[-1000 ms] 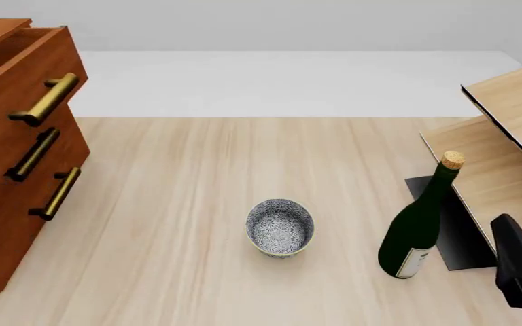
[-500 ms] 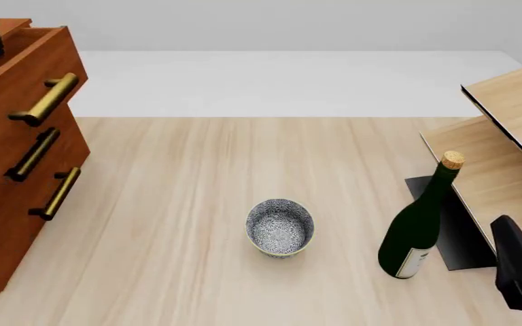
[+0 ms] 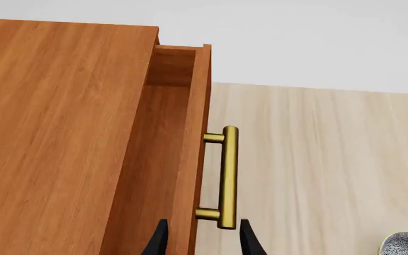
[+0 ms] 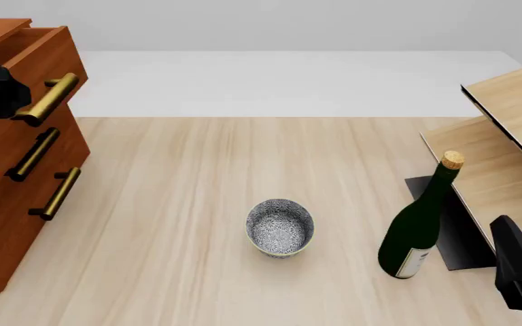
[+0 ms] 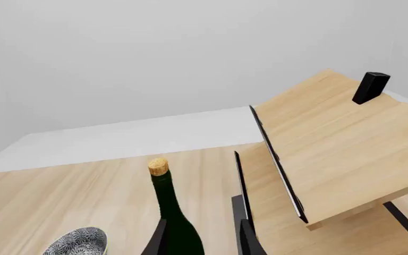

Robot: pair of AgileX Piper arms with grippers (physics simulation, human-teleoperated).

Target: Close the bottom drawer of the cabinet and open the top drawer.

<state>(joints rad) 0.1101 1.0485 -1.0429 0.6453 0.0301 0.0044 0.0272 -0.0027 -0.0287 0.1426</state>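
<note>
Top drawer [image 4: 35, 75] part-open | left gripper [image 3: 202, 241] open, empty, astride handle [image 3: 227, 178] (centre before closing) | pull straight out

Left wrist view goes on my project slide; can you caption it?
Left pincer open, straddling the brass handle of the cabinet's partly open top drawer.

The table [image 4: 198, 204] carries the cabinet [image 4: 7, 204], bowl [image 4: 280, 227] and bottle [image 4: 417, 231].
</note>
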